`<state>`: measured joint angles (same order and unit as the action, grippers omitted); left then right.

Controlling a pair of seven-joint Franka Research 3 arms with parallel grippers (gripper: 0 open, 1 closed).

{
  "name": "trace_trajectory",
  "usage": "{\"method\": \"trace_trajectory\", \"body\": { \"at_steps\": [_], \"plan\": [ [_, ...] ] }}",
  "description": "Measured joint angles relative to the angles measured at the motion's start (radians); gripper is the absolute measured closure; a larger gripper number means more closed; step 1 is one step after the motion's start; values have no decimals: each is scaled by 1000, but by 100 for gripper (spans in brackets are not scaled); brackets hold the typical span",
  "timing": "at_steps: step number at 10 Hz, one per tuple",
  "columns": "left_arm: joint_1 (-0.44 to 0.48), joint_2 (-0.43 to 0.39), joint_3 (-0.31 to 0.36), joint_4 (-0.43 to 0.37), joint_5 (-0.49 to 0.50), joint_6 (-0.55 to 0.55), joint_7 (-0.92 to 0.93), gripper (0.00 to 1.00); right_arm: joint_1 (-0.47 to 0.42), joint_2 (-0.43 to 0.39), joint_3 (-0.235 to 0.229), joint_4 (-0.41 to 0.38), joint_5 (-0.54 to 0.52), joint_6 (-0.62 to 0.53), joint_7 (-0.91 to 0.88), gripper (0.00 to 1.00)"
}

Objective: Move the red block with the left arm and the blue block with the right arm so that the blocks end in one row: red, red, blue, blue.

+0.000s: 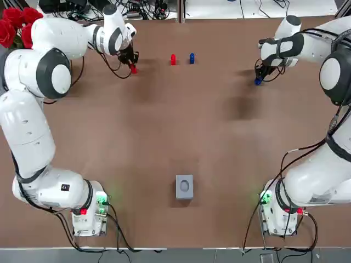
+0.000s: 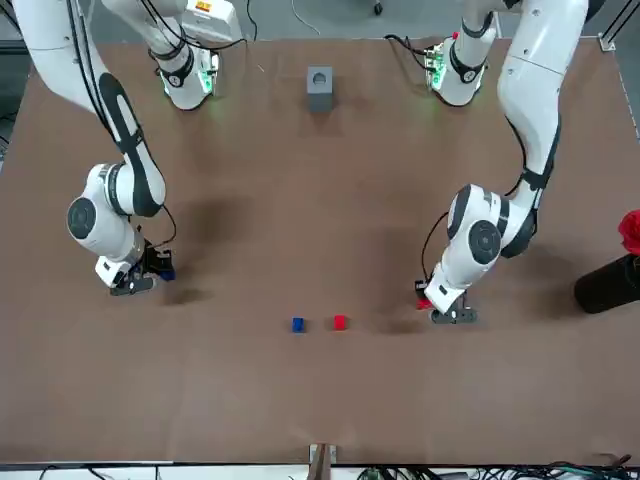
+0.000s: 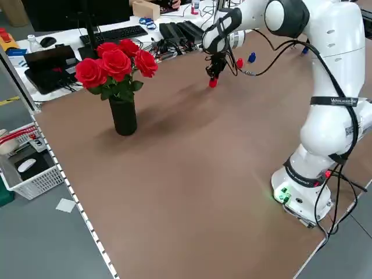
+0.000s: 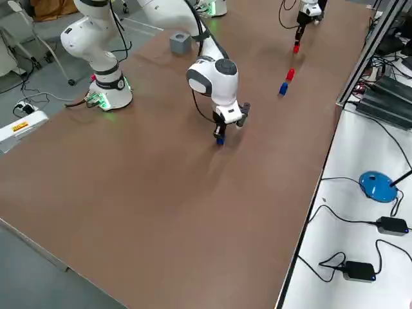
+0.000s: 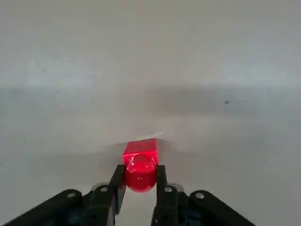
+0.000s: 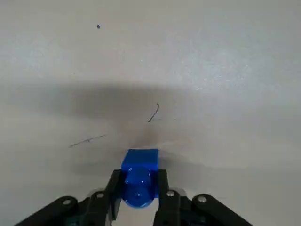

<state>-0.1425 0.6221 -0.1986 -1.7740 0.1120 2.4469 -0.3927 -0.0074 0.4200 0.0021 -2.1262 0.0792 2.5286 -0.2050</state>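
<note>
left gripper (image 1: 132, 64) gripped red block (image 5: 140, 165) between its fingers at far left, right gripper (image 1: 259, 78) gripped blue block (image 6: 139, 178) likewise at far right

No legible text anywhere. The left arm (image 3: 325, 122) has a black band (image 3: 334, 100) with a line of white print, too small to read. The dark sticker (image 1: 64, 187) on its base link and the yellow label (image 4: 21, 127) on a white box (image 4: 32, 118) on the floor are unreadable too.

Two red blocks (image 1: 173, 59) (image 1: 133, 69), two blue blocks (image 1: 192, 57) (image 1: 258, 81).
</note>
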Motion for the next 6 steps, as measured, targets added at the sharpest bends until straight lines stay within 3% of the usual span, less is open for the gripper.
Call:
{"method": "trace_trajectory", "body": {
  "at_steps": [3, 6],
  "plan": [
    [-40, 31, -1, 48, 98, -6, -114, 70, 11, 7, 7, 11, 25, 1, 1, 66],
    [-73, 63, -3, 98, 118, -6, -150, 70, 16, 21, 37, 33, 35, 3, 43, 66]
  ]
}}
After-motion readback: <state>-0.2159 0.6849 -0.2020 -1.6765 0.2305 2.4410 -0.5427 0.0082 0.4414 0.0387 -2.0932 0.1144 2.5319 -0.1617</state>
